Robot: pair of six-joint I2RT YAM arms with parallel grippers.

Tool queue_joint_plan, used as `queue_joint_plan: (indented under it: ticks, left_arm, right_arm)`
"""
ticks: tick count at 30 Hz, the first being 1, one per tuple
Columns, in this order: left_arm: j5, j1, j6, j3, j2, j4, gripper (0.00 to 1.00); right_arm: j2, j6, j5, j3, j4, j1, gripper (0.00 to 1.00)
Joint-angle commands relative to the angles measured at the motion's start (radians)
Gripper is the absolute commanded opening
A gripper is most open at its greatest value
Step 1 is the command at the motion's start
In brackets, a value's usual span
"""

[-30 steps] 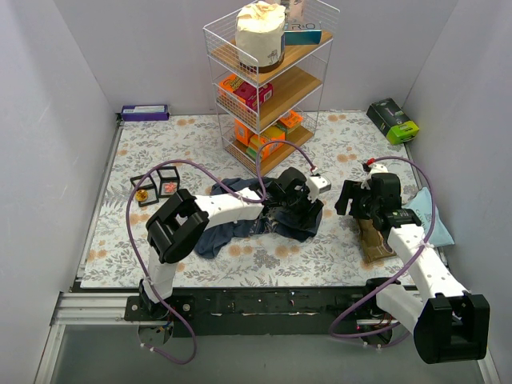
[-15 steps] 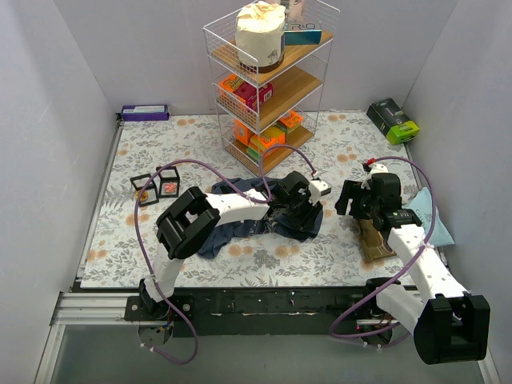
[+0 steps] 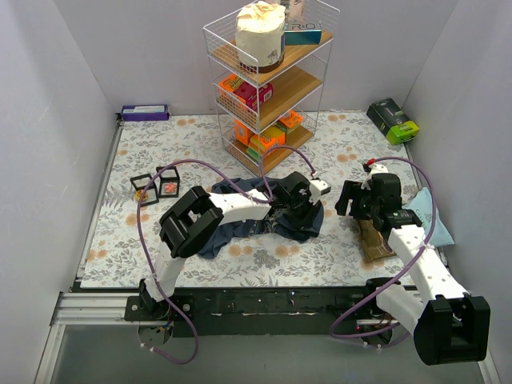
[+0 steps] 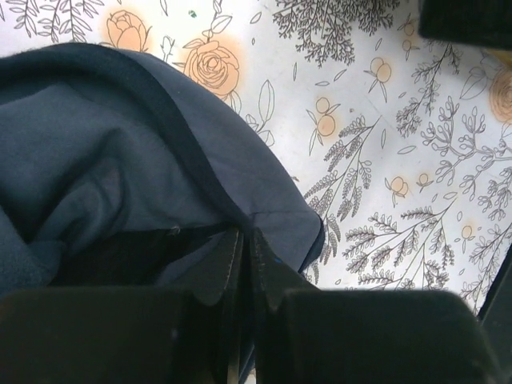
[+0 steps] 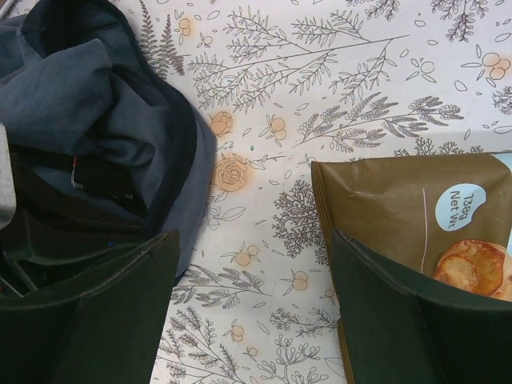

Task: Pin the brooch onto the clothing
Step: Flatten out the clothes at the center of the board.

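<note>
The navy-blue tank top (image 3: 240,216) lies crumpled on the floral mat in the middle. My left gripper (image 3: 299,210) sits on its right end. In the left wrist view the jaws are pressed together (image 4: 244,240) on a fold of the tank top (image 4: 120,152) by its dark trim. My right gripper (image 3: 350,200) is open and empty, hovering just right of the cloth. In the right wrist view (image 5: 256,296) bare mat shows between its fingers, with the tank top (image 5: 96,96) to the left. Brooches show in the small boxes at the left.
A brown snack bag (image 3: 374,238) lies under the right arm and also shows in the right wrist view (image 5: 400,208). A wire shelf rack (image 3: 268,80) stands behind the cloth. Two small clear boxes (image 3: 156,186) stand at the left. A green box (image 3: 394,120) lies back right.
The left arm's elbow has swung to the right and its gripper has shifted slightly on the cloth. The right arm has not moved.
</note>
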Motion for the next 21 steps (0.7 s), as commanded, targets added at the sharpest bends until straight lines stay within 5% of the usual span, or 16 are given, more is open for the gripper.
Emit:
queue_joint_plan:
  ticks: [1,9,21]
  left_arm:
    - [-0.017,0.000,-0.025,0.029,-0.077,0.030,0.00]
    - [-0.045,0.023,-0.143,-0.032,-0.374,0.138,0.00]
    - [0.156,0.270,-0.176,-0.270,-0.663,0.104,0.00]
  right_arm:
    - [-0.029,-0.007,-0.008,0.022,-0.013,-0.003,0.82]
    - [-0.084,0.002,-0.050,0.053,-0.056,-0.003,0.82]
    - [-0.124,0.042,-0.285,0.033,0.016,0.026,0.79]
